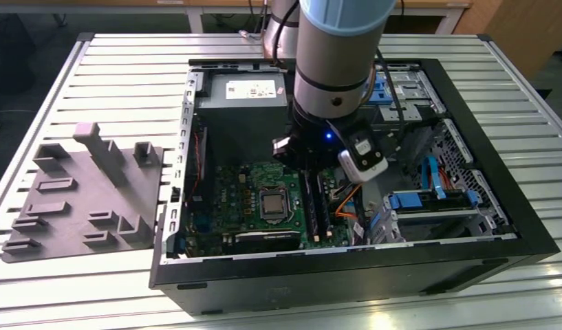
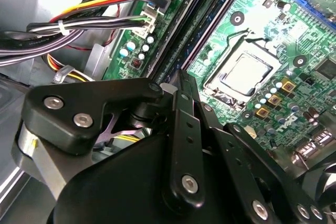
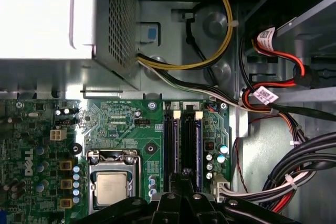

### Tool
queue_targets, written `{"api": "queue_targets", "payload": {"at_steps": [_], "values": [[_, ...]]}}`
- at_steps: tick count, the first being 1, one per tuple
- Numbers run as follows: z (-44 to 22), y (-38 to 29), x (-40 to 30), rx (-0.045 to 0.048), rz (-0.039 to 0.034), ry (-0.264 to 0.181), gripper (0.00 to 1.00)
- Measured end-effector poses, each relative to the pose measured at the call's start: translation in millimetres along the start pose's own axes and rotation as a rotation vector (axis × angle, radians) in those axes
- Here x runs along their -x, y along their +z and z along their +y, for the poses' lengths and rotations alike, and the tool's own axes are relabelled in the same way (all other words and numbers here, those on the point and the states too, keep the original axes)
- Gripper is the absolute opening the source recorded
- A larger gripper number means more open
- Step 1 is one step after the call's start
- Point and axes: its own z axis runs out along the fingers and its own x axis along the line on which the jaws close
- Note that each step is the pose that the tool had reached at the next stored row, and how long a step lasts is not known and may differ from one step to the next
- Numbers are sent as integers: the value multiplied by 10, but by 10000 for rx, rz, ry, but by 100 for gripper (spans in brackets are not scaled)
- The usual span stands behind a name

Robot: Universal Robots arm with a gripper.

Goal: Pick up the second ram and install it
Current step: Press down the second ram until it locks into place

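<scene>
My gripper (image 1: 304,168) reaches down into the open computer case (image 1: 501,240), over the memory slots (image 1: 315,204) of the green motherboard (image 1: 239,199). In both wrist views its black fingers (image 2: 182,85) lie together, and the tips (image 3: 185,172) sit right at the slots (image 3: 184,140). I see nothing between them. A slim ram stick with a blue edge (image 3: 198,145) stands seated in one slot beside the fingertips. I cannot tell whether it is the second ram.
The CPU socket (image 3: 112,187) lies next to the slots. A power supply (image 1: 244,89) and cable bundles (image 3: 294,166) crowd the case around my gripper. Blue drive clips (image 1: 414,201) sit at the exterior view's right. A grey foam holder (image 1: 79,199) lies on the slatted table (image 1: 124,62) at that view's left.
</scene>
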Motion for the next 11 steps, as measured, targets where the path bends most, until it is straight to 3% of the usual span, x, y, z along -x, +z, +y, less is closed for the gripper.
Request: {"api": "queue_targets", "payload": {"at_steps": [11], "values": [[-53, -3, 1, 0, 0, 0, 11]]}}
